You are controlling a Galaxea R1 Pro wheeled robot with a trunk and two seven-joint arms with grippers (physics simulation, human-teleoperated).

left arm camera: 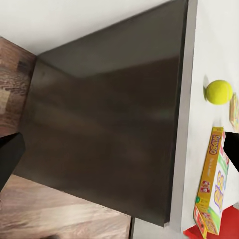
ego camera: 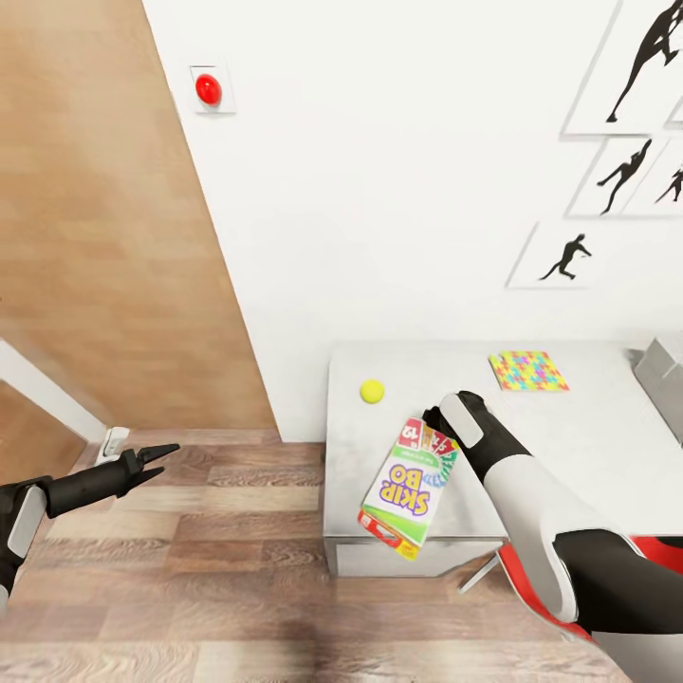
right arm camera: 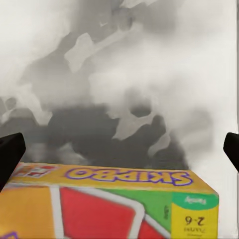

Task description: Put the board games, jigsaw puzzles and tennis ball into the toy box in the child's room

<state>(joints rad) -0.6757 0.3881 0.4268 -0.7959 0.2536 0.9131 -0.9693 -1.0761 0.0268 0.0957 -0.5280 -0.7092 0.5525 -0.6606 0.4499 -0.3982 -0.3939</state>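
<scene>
A Skip-Bo board game (ego camera: 408,486), a flat box with green, yellow and red print, hangs tilted above the near left part of the pale table (ego camera: 588,446). My right gripper (ego camera: 446,422) is shut on its far end. The box's yellow edge shows close in the right wrist view (right arm camera: 124,199) above the mottled top. A tennis ball (ego camera: 372,391) (left arm camera: 219,91) lies near the table's left edge. One jigsaw puzzle (ego camera: 527,371) lies flat near the wall. A corner of the grey toy box (ego camera: 664,375) shows at the right. My left gripper (ego camera: 163,457) hovers open over the floor, left of the table.
The table's dark side panel (left arm camera: 109,124) faces my left gripper. A red object (ego camera: 517,569) sits low beside the table's front. Wood-plank floor (ego camera: 237,588) lies open to the left. The white wall carries a red button (ego camera: 208,89) and silhouette pictures (ego camera: 569,256).
</scene>
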